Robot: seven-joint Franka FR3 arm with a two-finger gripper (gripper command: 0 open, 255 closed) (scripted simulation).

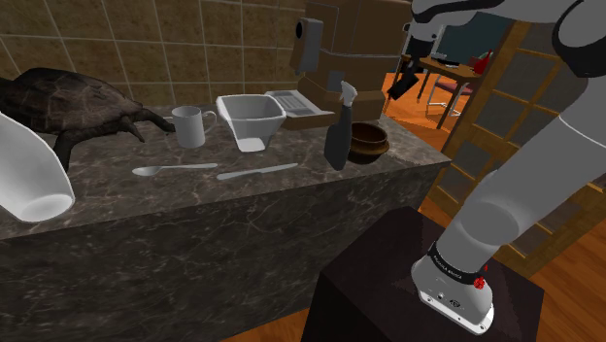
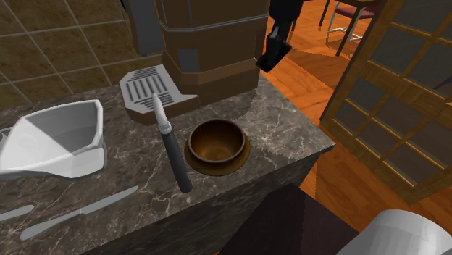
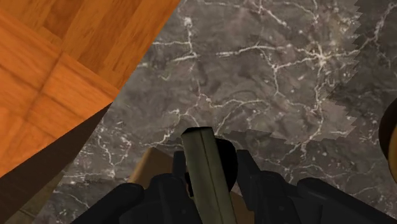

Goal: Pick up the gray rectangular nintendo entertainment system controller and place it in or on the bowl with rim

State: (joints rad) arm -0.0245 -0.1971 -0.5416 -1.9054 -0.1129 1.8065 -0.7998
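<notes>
Counter: a dark marble-patterned counter [image 1: 117,209] runs across the shoulder view, with the robot's dark stand [image 1: 388,282] at lower right.
Far left: a dark turtle figure [image 1: 68,102] sits on the counter in the shoulder view.
Left of middle: a white mug [image 1: 192,126] stands upright. In front of it a pale spoon [image 1: 170,170] and a pale knife [image 1: 257,172] lie flat.
Middle: a white pouring vessel [image 1: 251,117] stands just beside the coffee machine's drip tray.
Controller: the gray rectangular controller [image 1: 293,101] is held in the gripper, above the counter. From above, the second exterior view brings out the drip tray's ribbed top face.
Utensil: a slender dark utensil with a white top [image 1: 340,136] is between the white vessel and the bowl.
Bowl: the brown bowl [image 2: 243,156] has a wide flat rim and sits near the counter's right end, apart from the controller.
Gripper: the black gripper [image 1: 401,85] hangs in the air above the counter's right end, holding the controller.
Grip: in the wrist view the fingers [image 3: 254,184] press close on either side of a narrow olive-green bar [image 3: 202,159]. The bar is the controller.
Below the gripper: the counter's edge and an orange wood floor [image 3: 57,76].
</notes>
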